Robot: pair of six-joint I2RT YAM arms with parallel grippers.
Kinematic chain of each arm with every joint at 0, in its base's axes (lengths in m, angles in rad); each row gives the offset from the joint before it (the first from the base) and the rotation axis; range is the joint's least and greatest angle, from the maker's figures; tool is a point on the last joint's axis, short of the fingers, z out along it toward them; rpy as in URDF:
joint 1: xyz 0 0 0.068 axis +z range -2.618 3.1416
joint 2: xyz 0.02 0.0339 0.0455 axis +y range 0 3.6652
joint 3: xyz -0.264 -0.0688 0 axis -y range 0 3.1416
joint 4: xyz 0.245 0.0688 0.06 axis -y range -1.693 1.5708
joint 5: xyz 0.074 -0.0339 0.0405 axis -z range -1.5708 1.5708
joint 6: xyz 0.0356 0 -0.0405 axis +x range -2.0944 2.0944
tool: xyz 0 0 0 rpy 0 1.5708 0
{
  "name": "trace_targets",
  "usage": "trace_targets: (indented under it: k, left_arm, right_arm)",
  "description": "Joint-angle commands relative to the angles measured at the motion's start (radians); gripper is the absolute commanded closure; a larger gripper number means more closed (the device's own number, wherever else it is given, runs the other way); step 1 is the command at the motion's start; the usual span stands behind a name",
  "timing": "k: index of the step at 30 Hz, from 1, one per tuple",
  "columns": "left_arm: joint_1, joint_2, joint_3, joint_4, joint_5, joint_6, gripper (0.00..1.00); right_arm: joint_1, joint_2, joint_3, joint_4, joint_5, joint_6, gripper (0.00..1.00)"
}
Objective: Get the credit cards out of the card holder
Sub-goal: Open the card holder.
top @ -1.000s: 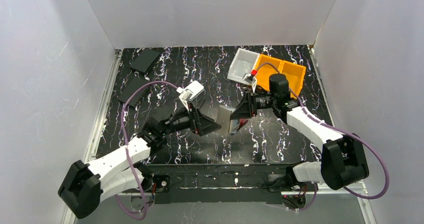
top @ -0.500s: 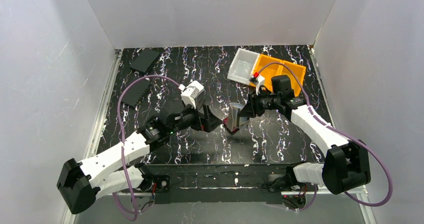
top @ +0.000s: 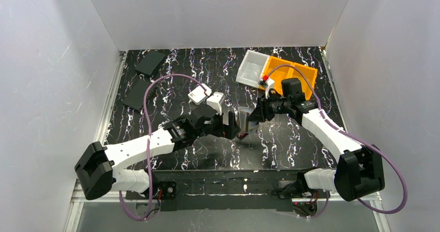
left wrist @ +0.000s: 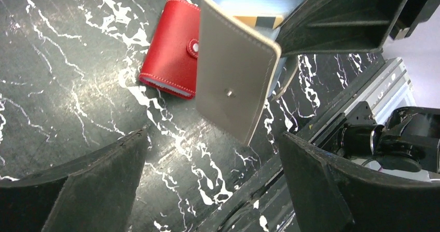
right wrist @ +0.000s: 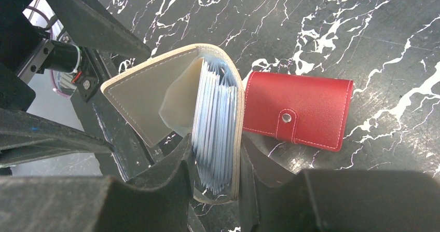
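The grey-taupe card holder (right wrist: 150, 97) hangs open above the table, with one cover flap swung out to the left. My right gripper (right wrist: 215, 175) is shut on its other cover and the stack of pale blue sleeves (right wrist: 215, 123). In the left wrist view the card holder (left wrist: 233, 81) shows its outer side, and the edge of an orange-brown credit card (left wrist: 257, 22) peeks from a sleeve at its top. My left gripper (left wrist: 212, 135) stands wide open just short of the holder, with nothing between its fingers. From above, the two grippers face each other across the holder (top: 243, 119).
A red wallet (right wrist: 298, 110) lies shut on the black marbled table right beside the holder. A white bin (top: 252, 67) and an orange bin (top: 290, 76) stand at the back right. Two flat black panels (top: 150, 62) (top: 139, 94) lie at the back left.
My left arm has swung right and forward, bringing its open gripper close to the card holder. The right gripper has turned the holder more upright, still gripping it.
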Motion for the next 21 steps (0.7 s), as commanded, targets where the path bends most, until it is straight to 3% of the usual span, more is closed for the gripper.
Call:
trace_targets:
  k: [1, 8, 18, 21]
  left_arm:
    - [-0.02, 0.05, 0.085, 0.011, -0.044, -0.009, 0.06]
    - [-0.027, 0.12, 0.124, -0.006, -0.088, -0.029, 0.15]
    - [-0.027, 0.054, 0.071, -0.105, -0.259, -0.039, 0.49]
    - [-0.025, 0.039, 0.052, -0.106, -0.274, -0.04, 0.51]
  right_arm:
    - [0.0, -0.008, 0.038, 0.053, -0.052, 0.012, 0.99]
    - [0.0, -0.009, 0.033, 0.057, -0.058, 0.015, 0.99]
    - [-0.003, -0.026, 0.022, 0.061, -0.074, 0.011, 0.99]
    - [-0.005, -0.03, 0.019, 0.066, -0.095, 0.012, 0.99]
